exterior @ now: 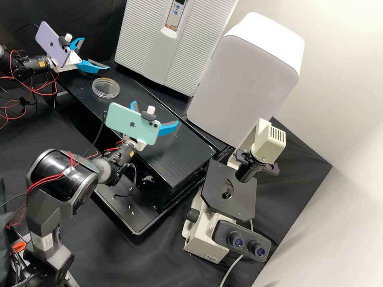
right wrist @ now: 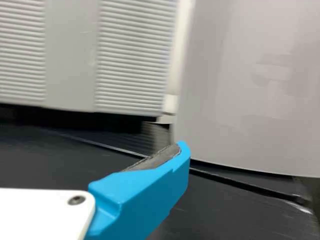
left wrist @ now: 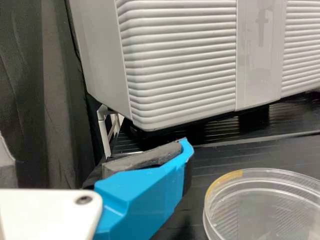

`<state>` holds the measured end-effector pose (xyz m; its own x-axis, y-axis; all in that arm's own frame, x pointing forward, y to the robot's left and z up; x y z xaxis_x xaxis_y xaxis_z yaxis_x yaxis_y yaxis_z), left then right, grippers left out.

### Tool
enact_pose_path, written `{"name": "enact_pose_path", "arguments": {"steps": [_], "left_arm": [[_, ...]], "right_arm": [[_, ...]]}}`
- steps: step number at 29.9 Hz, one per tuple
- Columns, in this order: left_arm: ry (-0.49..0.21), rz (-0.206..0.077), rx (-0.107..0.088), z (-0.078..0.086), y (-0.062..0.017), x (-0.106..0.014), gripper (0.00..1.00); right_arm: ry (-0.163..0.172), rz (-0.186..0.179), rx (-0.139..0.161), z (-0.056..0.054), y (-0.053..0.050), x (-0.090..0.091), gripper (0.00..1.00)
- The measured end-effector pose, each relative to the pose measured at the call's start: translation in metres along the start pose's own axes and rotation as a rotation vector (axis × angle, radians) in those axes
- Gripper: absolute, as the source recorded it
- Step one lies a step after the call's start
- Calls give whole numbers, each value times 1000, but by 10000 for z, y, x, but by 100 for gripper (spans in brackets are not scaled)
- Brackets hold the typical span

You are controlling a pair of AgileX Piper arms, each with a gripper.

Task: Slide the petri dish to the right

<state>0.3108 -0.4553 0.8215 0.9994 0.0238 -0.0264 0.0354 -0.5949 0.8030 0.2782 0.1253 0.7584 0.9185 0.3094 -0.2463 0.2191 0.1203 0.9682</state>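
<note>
Dish (exterior: 105, 87) sat just beyond the left gripper's (exterior: 95, 54) wide-spread fingers, nearer them than the right gripper's (exterior: 154, 113), also spread.

No legible print (panel (exterior: 174, 14) lettering tiny)

The clear round plastic petri dish (exterior: 105, 87) lies on the far left part of the black ribbed counter (exterior: 179, 153), in front of the pale grey ribbed appliance (exterior: 147, 44) that stands at the counter's back. The white, blue-fingered left pincer (exterior: 95, 53) hangs just behind and left of the dish. The white, blue-fingered right pincer (exterior: 154, 113) is over the counter's middle, right of the dish. A white rounded box (exterior: 247, 75) stands right of the appliance, and a beige microscope (exterior: 223, 223) sits before the box, past the counter's right end.
</note>
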Motion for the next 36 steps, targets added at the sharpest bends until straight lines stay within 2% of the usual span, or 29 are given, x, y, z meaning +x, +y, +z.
{"name": "enact_pose_path", "arguments": {"steps": [3, 9, 13, 16, 20, 26, 29, 30, 31, 36], "left_arm": [[0, 0, 0, 0, 0, 0, 100], [0, 0, 0, 0, 0, 0, 100], [0, 0, 0, 0, 0, 0, 100], [0, 0, 0, 0, 0, 0, 100], [0, 0, 0, 0, 0, 0, 100], [0, 0, 0, 0, 0, 0, 100], [0, 0, 0, 0, 0, 0, 100], [0, 0, 0, 0, 0, 0, 100], [0, 0, 0, 0, 0, 0, 100], [0, 0, 0, 0, 0, 0, 100]], "right_arm": [[11, -40, -2, -61, -80, -1, 100], [5, -101, -6, -103, -171, -2, 100], [19, -153, -4, -153, -240, -3, 100], [28, -174, 2, -200, -273, 6, 100], [59, -194, 8, -290, -295, 34, 100], [90, -225, 53, -412, -250, 154, 100], [107, -236, 94, -456, -225, 236, 100], [112, -240, 95, -456, -221, 253, 100], [116, -252, 119, -450, -208, 290, 100], [100, -283, 197, -371, -186, 383, 100]]}}
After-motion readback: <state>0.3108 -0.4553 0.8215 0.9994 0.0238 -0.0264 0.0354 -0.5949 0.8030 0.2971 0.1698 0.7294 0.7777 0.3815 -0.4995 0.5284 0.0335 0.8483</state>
